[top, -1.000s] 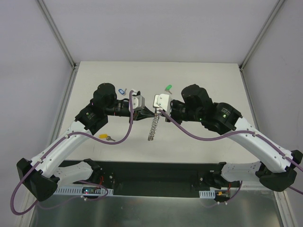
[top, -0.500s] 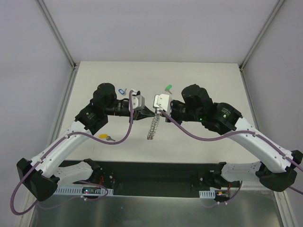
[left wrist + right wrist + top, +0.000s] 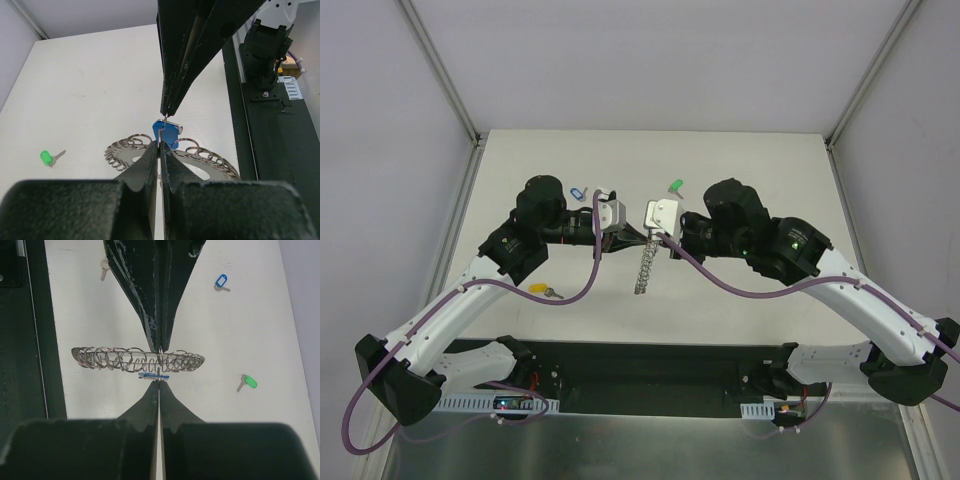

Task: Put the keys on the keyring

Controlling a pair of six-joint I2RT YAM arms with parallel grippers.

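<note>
Above the table (image 3: pixel 770 170), the left gripper (image 3: pixel 159 149) is pinching the keyring (image 3: pixel 115 359) by its rim while the right gripper (image 3: pixel 159 386) is clenching the blue key (image 3: pixel 170 133) just beside the loops.

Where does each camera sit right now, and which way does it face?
Top: fixed above and behind, looking down at the table; left arm and right arm show, bases at bottom.
Left wrist: on the left arm, looking along its shut left pincer toward the right pincer.
Right wrist: on the right arm, facing back at the left pincer; own fingers at bottom.
Shared: both wrist views hold the keyring, blue key and green key.
</note>
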